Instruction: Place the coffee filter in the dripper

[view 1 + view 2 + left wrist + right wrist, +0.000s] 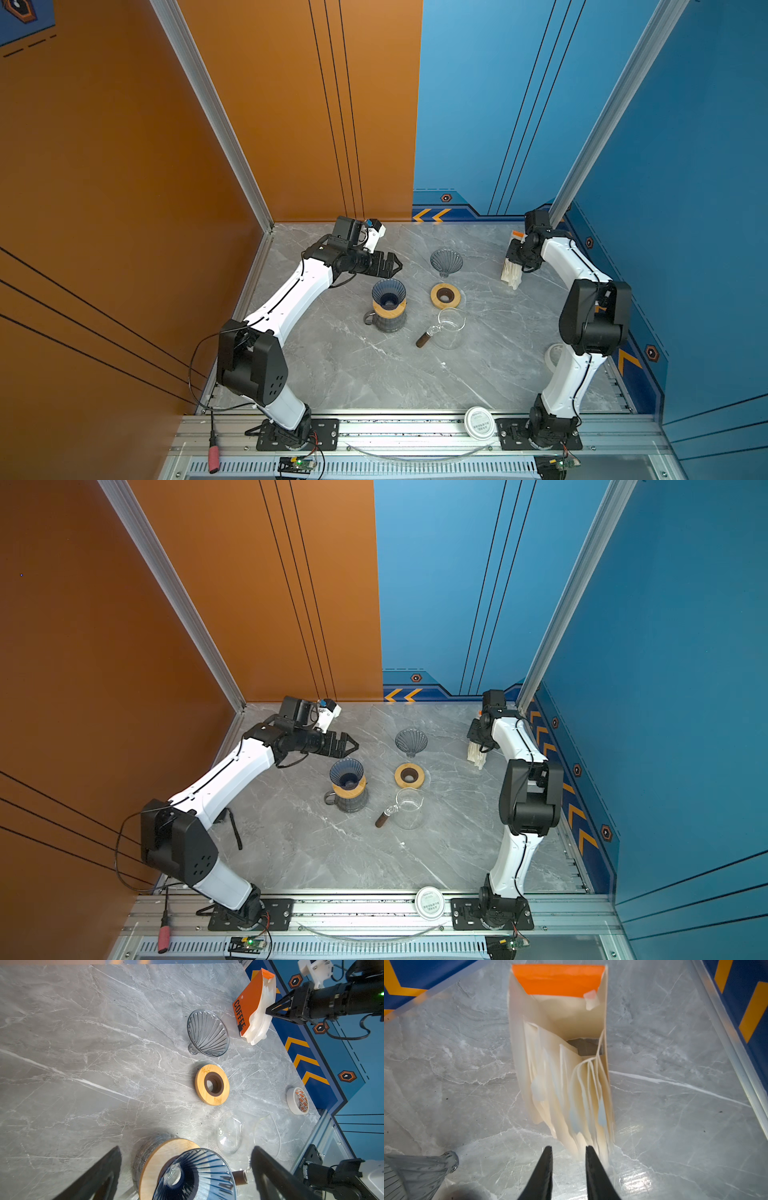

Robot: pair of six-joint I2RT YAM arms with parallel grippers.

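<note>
White paper coffee filters (571,1093) stand fanned in an orange "COFFEE" box (248,1007) at the back right of the table. My right gripper (569,1148) points at them with its jaws a narrow gap apart, and the nearest filter edge hangs just between the tips, unpinched; in both top views it sits over the filters (512,274) (477,756). The blue glass dripper (389,291) (195,1176) rests on a wooden collar atop a dark carafe. My left gripper (395,266) (186,1149) is wide open and empty, just behind that dripper.
A second, grey glass dripper (446,262) stands upright, with a loose wooden collar (445,295) and a tipped clear carafe (451,330) in front of it. A tape roll (297,1101) lies by the right wall. A white lid (479,423) rests on the front rail.
</note>
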